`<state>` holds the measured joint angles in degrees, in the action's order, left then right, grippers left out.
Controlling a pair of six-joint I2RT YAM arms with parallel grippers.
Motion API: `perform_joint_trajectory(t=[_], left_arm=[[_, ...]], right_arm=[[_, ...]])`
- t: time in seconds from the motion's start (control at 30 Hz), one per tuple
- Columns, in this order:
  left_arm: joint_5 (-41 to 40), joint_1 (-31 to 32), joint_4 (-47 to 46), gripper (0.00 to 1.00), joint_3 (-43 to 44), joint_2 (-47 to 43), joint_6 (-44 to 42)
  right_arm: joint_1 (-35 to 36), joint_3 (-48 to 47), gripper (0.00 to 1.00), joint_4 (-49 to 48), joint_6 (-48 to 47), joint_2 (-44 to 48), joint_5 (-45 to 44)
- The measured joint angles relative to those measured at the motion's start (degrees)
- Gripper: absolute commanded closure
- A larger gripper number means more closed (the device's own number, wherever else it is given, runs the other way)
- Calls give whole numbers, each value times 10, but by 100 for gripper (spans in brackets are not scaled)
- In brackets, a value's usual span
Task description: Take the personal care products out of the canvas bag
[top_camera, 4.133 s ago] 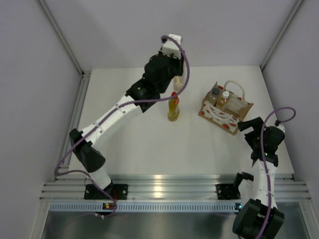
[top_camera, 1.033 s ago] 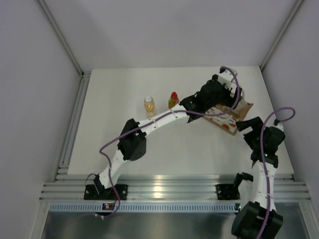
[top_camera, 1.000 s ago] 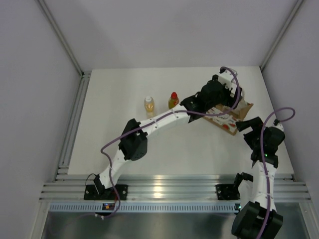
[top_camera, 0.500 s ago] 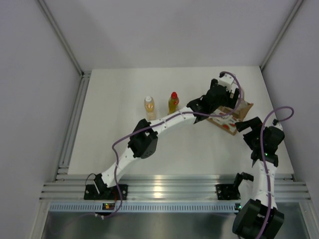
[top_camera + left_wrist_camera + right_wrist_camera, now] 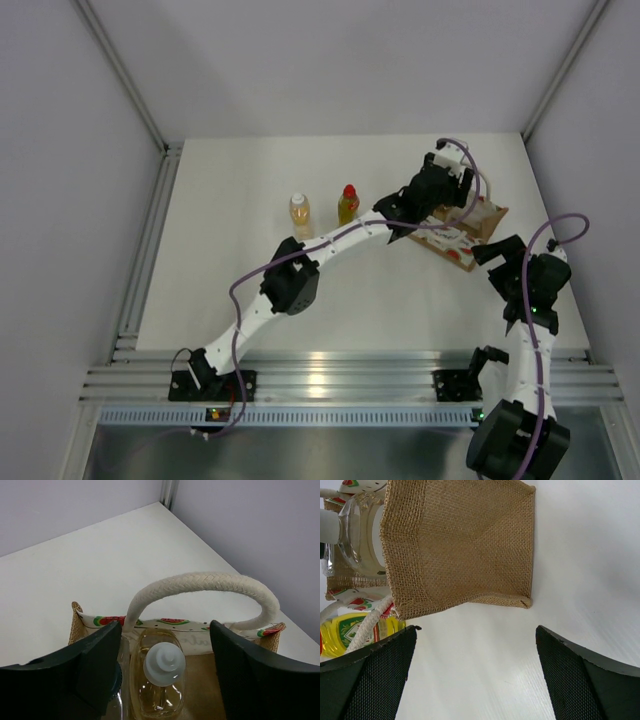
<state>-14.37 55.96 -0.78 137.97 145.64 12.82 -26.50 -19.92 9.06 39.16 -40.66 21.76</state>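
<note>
The canvas bag (image 5: 462,228) stands at the back right of the table. My left gripper (image 5: 447,197) is open right above its mouth. In the left wrist view its fingers (image 5: 95,665) straddle an amber bottle with a white cap (image 5: 162,672) that stands upright in the bag under a cream handle (image 5: 200,584). A dark cap (image 5: 117,681) shows beside it, mostly hidden by the left finger. A yellow bottle with a red cap (image 5: 347,204) and another amber bottle (image 5: 299,213) stand on the table left of the bag. My right gripper (image 5: 492,250) is open and empty just beside the bag's burlap end (image 5: 460,545).
The bag sits near the right wall (image 5: 590,170) and the table's back right corner. The right wrist view shows bare white table (image 5: 480,650) between the open fingers. A metal rail (image 5: 330,375) runs along the near edge.
The left arm has left the amber bottle beside the yellow one and swung right to the bag. In the last second it shifted slightly over the bag's mouth. The right arm has not moved.
</note>
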Motion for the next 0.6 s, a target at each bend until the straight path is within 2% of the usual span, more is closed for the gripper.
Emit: perform_joint_trajectory(t=[0.1, 0.37, 0.6], left_arm=[[0, 0, -7, 35, 2, 5, -7], [-18, 13, -15, 32, 2, 9, -32], [-57, 25, 14, 33, -3, 13, -40]], right_arm=[[0, 0, 0, 0, -1, 0, 0], [0, 0, 0, 0, -2, -3, 0], [0, 0, 0, 0, -2, -3, 0]])
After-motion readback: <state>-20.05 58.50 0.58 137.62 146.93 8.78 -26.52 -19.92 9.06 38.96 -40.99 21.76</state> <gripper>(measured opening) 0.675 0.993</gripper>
